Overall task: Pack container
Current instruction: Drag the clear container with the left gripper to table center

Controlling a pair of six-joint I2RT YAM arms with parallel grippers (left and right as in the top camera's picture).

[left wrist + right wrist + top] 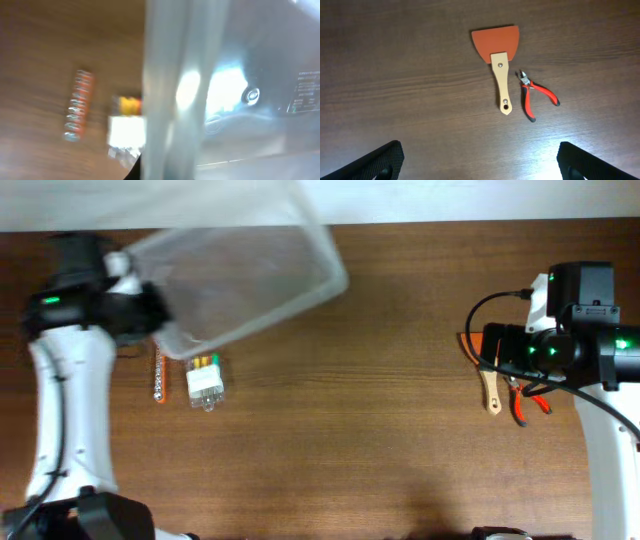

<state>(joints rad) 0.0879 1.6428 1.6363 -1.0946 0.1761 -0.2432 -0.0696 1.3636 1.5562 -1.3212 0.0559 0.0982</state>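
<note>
The container [240, 275] is a large clear plastic tub, lifted and tilted over the back left of the table. My left gripper [158, 318] grips its left rim. In the blurred left wrist view the rim and wall of the container [240, 90] fill the right side, and my fingers are almost hidden behind the rim. My right gripper [482, 167] is open and empty, hovering above the table at the right, apart from everything.
A small clear battery pack [205, 380] [127, 127] and an orange strip of metal bits [158, 375] [80, 105] lie below the tub. An orange scraper with a wooden handle [499, 60] [490, 392] and red-handled pliers [532, 95] [527, 402] lie under the right arm.
</note>
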